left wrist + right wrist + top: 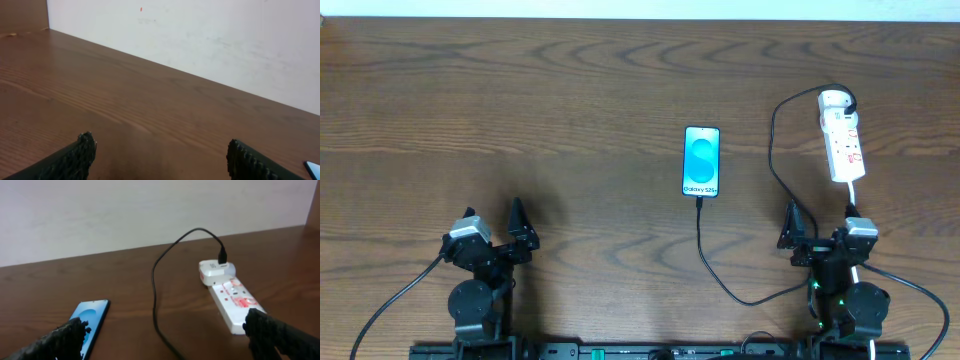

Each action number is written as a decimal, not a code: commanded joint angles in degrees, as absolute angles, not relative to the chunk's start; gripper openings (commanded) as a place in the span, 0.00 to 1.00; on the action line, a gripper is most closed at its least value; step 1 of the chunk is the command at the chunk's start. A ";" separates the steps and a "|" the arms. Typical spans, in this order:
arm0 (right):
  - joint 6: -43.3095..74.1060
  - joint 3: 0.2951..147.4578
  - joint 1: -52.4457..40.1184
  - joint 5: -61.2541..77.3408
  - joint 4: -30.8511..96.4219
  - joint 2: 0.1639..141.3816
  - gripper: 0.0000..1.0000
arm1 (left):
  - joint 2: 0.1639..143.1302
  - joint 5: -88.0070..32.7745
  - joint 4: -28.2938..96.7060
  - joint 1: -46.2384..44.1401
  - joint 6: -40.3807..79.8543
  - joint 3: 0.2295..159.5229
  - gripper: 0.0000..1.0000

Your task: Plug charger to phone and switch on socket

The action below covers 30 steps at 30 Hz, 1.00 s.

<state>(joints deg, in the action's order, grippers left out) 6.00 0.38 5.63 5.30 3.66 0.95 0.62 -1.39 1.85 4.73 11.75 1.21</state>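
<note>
- Two grippers, both spread wide and empty. The left gripper (160, 150) hangs over bare table (570, 100), well apart from everything, and the right gripper (165, 322) faces the socket (842, 140).
- The phone (701, 162) lies mid-table with its screen lit, and the charger (772, 150) meets its near edge. Whether the tip is fully seated I can't tell. If it is only resting there, any tug would pop it loose.
- That cable loops close by the right gripper, then runs up to the white plug (216, 270) at the socket's far end. A reach for the switch could snag the loop and drag the phone.
- The socket looks light. A push on a small red switch (233, 286) may just slide it, or the press may land off the mark.
</note>
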 commanded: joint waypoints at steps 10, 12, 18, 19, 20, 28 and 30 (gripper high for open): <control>-0.93 0.30 3.90 3.16 4.25 0.27 0.99 | 0.23 -0.82 4.03 4.97 10.98 0.23 0.86; -3.09 0.32 2.87 3.11 4.27 0.27 0.99 | 0.23 -0.82 4.03 4.97 10.98 0.23 0.86; -3.18 0.32 2.46 2.98 4.29 0.27 0.99 | 0.23 -0.82 4.03 4.97 10.98 0.23 0.86; -2.59 0.32 2.46 2.98 4.29 0.27 0.99 | 0.23 -0.82 4.03 4.97 10.98 0.23 0.86; -2.00 0.32 2.46 3.03 4.29 0.27 0.99 | 0.23 -0.82 4.03 4.97 10.98 0.23 0.86; 3.88 0.32 2.59 4.19 4.10 0.27 0.99 | 0.23 -0.82 4.03 4.97 10.98 0.23 0.86; 4.16 0.30 2.59 4.19 4.10 0.27 0.99 | 0.23 -0.82 4.03 4.97 10.98 0.23 0.86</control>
<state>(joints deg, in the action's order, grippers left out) 1.26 0.38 2.81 4.10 3.81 0.84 0.62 -1.39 1.85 4.73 11.75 1.21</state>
